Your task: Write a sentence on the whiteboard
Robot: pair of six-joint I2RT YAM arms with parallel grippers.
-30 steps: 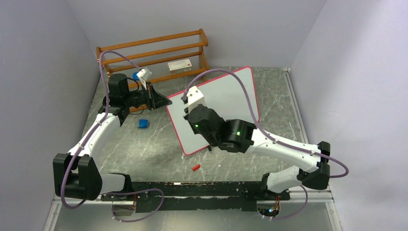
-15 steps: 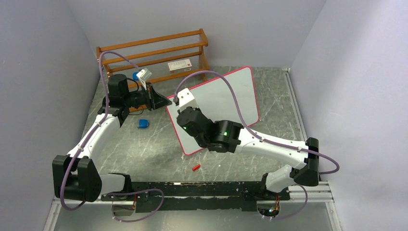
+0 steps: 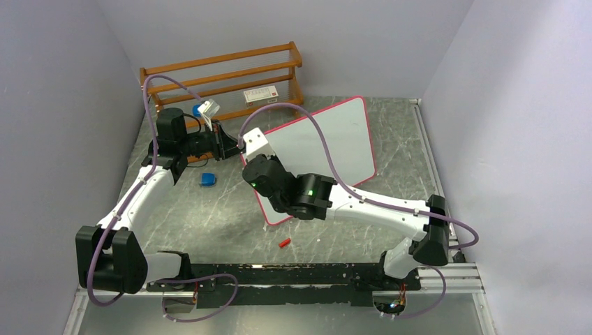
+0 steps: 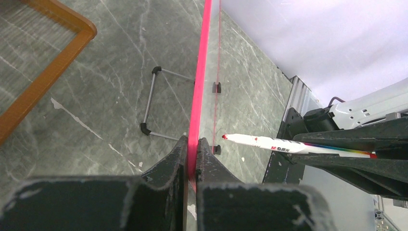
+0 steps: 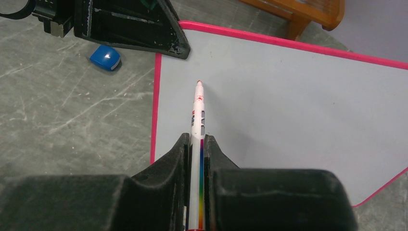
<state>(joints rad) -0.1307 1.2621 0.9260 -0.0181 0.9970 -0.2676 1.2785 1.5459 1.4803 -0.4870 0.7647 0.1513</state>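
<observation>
Left end effector [image 4: 192, 142] tight on one whiteboard [image 5: 288, 106]; right end effector [image 5: 196, 140], one marker [image 5: 197, 107].

- The marker's [image 5: 197, 120] rear end runs off the right wrist view's bottom edge; whether its tip touches the whiteboard [image 5: 288, 110] cannot be told
- From above, the right arm [image 3: 307, 195] hides the marker and the whiteboard's lower left part
- Print on the white box [image 3: 260, 95] on the wooden rack [image 3: 218, 58] is too small to read
</observation>
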